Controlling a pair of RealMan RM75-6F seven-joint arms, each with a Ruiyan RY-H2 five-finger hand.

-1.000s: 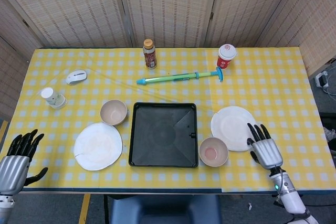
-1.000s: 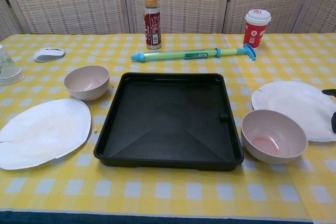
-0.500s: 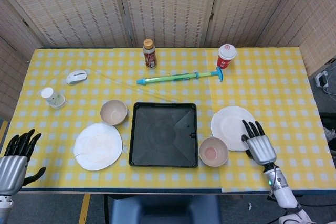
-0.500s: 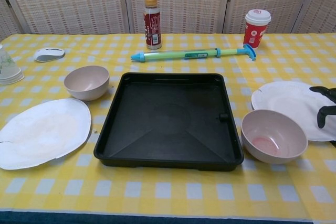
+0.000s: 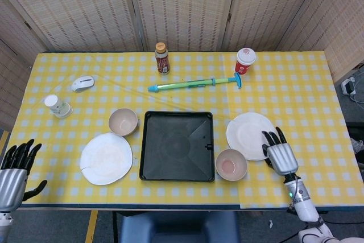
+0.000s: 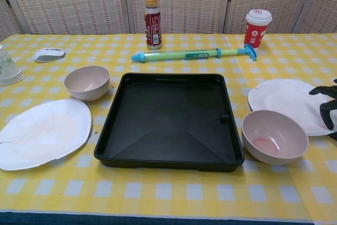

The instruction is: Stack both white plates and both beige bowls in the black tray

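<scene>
The right robot hand (image 5: 280, 155), fingers spread and holding nothing, rests at the right white plate's (image 5: 248, 135) edge, beside the empty black tray (image 5: 177, 145). It probably needs to get under the rim next.

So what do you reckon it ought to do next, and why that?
Probably work the right hand under the near edge of the right white plate and grip it. Its fingers are already at that plate's rim, the black tray holds nothing, and plates likely belong beneath bowls. The left hand is off the table, far from everything.
</scene>
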